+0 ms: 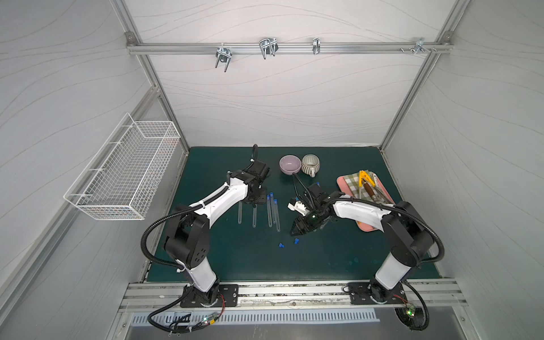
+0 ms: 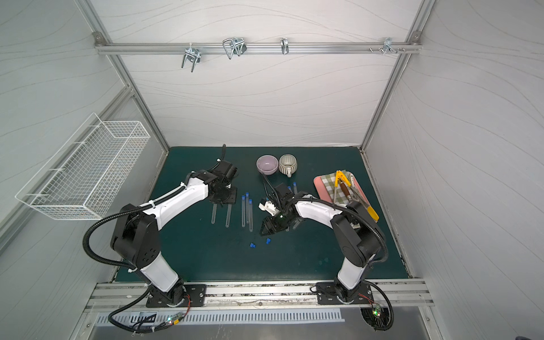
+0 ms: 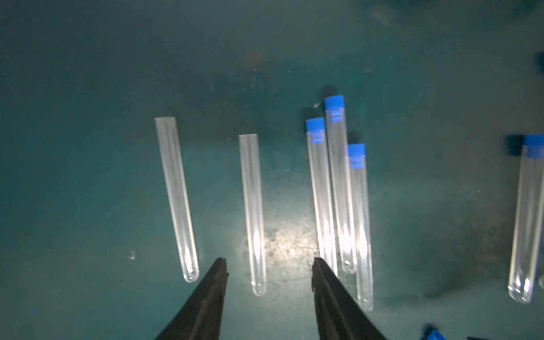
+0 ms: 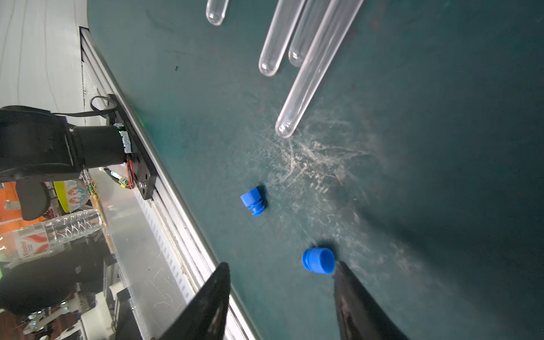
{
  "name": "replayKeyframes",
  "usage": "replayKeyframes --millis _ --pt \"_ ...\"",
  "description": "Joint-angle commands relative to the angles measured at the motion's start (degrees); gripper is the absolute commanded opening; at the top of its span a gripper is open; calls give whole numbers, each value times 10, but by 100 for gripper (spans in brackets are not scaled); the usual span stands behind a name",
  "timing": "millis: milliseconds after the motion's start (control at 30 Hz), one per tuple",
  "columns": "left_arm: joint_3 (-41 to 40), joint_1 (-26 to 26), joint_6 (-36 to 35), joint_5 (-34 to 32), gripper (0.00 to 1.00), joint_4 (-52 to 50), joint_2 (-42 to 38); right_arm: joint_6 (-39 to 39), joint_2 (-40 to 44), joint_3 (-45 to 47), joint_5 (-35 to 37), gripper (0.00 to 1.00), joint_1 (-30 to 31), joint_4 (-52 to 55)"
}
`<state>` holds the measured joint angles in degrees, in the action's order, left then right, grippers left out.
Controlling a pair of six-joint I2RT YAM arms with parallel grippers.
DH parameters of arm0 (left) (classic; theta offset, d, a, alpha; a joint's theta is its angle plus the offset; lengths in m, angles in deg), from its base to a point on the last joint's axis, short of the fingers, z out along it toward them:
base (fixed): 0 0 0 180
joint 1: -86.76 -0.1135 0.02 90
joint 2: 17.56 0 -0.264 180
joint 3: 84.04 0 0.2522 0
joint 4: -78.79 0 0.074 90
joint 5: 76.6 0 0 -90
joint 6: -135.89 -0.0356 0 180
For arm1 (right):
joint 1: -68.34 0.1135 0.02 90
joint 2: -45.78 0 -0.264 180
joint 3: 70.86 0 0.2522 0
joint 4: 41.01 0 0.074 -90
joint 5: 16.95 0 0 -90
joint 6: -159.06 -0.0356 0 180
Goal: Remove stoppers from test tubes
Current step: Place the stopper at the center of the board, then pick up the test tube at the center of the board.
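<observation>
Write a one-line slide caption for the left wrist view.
Left gripper open over the green mat: two bare test tubes beside a cluster of three with blue stoppers in.

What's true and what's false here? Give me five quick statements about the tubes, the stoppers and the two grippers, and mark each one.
1. Two loose stoppers lie on the mat. True.
2. The right gripper is clamped on a stopper. False: its jaws stand open, and a stopper lies on the mat by one finger.
3. Three stoppered tubes lie bunched together. True.
4. Every tube in the left wrist view is stoppered. False: two open tubes lie there without stoppers.
5. The left gripper is open and holds nothing. True.
</observation>
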<state>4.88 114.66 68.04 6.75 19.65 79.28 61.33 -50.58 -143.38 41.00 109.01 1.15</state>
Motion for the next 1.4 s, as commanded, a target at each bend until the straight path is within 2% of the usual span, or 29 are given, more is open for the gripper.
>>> replayKeyframes --millis 0,133,467,1367 --pt "24 15 23 25 51 -5 4 2 34 3 -10 64 -19 16" --pt "22 17 30 39 51 7 24 -4 62 25 -24 73 -39 1" --pt "28 19 45 55 50 33 83 -9 79 58 -55 84 -72 -28" --pt "48 22 44 26 47 46 174 1 91 71 -75 87 -119 -31"
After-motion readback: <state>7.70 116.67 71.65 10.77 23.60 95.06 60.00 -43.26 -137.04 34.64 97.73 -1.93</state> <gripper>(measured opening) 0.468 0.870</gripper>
